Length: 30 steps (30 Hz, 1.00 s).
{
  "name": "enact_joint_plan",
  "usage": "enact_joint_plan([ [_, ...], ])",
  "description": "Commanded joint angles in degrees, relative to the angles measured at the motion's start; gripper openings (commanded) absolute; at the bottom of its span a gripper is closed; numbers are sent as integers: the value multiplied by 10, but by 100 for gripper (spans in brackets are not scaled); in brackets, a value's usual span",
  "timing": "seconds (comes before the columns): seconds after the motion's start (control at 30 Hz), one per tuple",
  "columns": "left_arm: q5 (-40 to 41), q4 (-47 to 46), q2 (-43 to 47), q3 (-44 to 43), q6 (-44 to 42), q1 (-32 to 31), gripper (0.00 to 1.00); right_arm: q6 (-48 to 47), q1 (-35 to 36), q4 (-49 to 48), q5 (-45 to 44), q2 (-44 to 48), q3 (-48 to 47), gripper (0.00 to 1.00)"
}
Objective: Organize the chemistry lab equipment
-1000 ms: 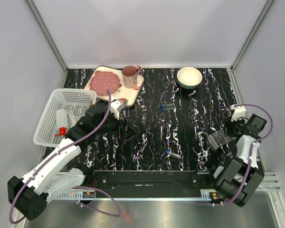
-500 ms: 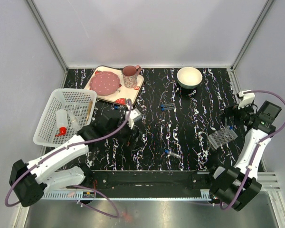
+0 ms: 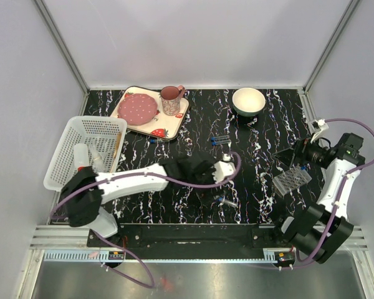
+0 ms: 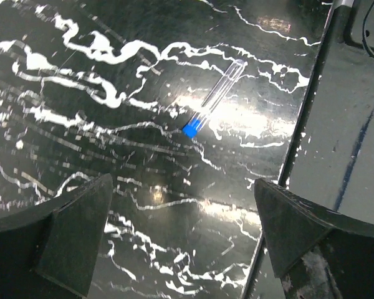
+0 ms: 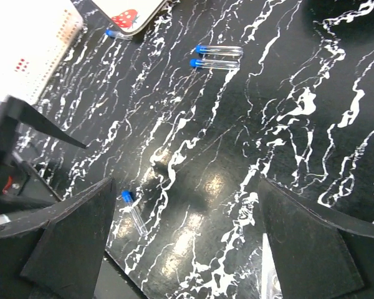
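The left tool (image 3: 227, 169), wide open and empty, is being carried from the white mesh basket (image 3: 62, 156) to the middle of the bench (image 3: 262, 124). A small clear blue-capped test tube (image 3: 226, 200) is lying just near of it. The right tool (image 3: 296, 156), newly opened, is being held just far of the clear perforated tube rack (image 3: 292, 180).

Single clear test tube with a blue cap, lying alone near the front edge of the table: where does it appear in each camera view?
Top external: the single clear blue-capped test tube lies low, right of centre.
Left wrist: upper centre, diagonal, cap at its lower left end.
Right wrist: lower left, cap at its upper end.
Shared landmark: the black white-veined table, whose near edge runs close beside the tube.
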State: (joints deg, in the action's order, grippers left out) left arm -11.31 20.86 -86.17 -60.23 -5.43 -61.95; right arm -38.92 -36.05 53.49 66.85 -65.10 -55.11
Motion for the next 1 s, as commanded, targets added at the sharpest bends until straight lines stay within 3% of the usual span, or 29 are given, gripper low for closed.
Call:
enact_joint_plan([
  [0.0, 40, 3, -72, -66, -77, -40, 98, 16, -1, 9, 55, -23, -15, 100],
  [0.3, 52, -9, -181, -125, -150, -72, 88, 50, -1, -31, 60, -27, 4, 100],
  [0.67, 72, -16, -255, -169, -137, -102, 68, 63, -1, -50, 56, -23, 11, 100],
  [0.8, 95, -15, -272, -172, -128, -108, 56, 64, -1, -51, 56, -19, 12, 100],
  [0.97, 140, -14, -281, -169, -112, -108, 33, 65, -1, -52, 53, -14, 15, 100],
])
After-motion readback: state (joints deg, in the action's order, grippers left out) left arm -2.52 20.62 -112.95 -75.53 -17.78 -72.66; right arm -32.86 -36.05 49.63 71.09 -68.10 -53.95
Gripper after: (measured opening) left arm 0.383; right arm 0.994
